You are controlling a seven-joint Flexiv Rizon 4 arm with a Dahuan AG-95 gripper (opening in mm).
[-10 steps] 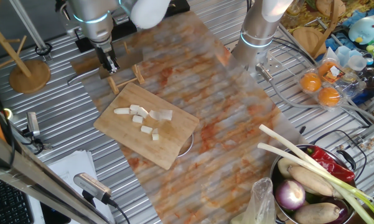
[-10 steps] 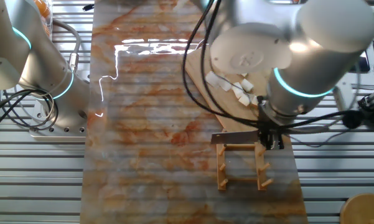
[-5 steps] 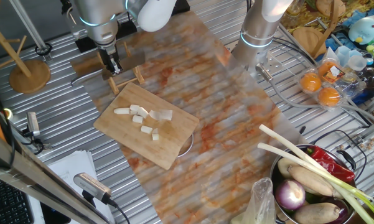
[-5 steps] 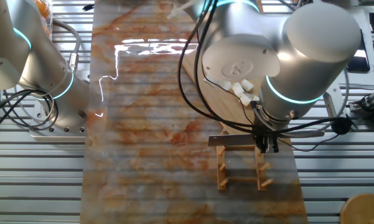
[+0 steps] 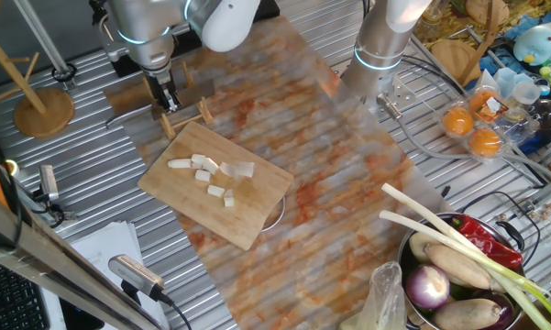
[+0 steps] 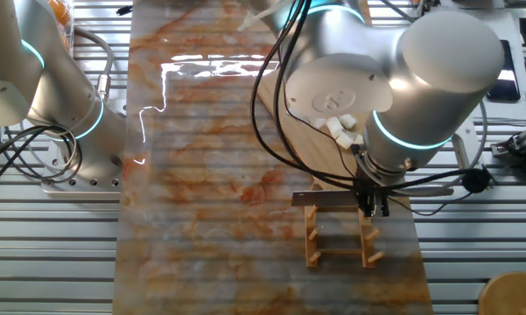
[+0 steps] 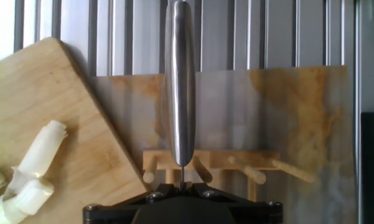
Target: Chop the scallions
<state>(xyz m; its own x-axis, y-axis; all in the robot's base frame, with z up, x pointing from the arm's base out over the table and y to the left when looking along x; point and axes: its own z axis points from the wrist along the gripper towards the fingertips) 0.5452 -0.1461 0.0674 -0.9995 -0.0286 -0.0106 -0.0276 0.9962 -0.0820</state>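
Note:
The scallions [image 5: 211, 174] lie as several short cream-white chunks on the bamboo cutting board [image 5: 247, 215]; they also show as scallions [image 6: 337, 122] and scallions [image 7: 34, 168]. My gripper [image 5: 165, 94] is shut on a knife [image 6: 328, 199], held level just above the small wooden rack [image 6: 341, 234] beside the board's corner. In the hand view the knife [image 7: 179, 81] runs straight ahead from the gripper [image 7: 182, 185], with the rack [image 7: 211, 163] under it and the board [image 7: 62, 93] to the left.
A second arm's base [image 5: 376, 55] stands at the back. A metal bowl [image 5: 422, 240] at front right holds long green-leaved stalks, a red pepper and an onion. Orange fruits sit at right, a wooden stand [image 5: 41, 110] at left.
The gripper with the knife has shifted a little away from the board and settled over the rack. The chunks on the board have not moved.

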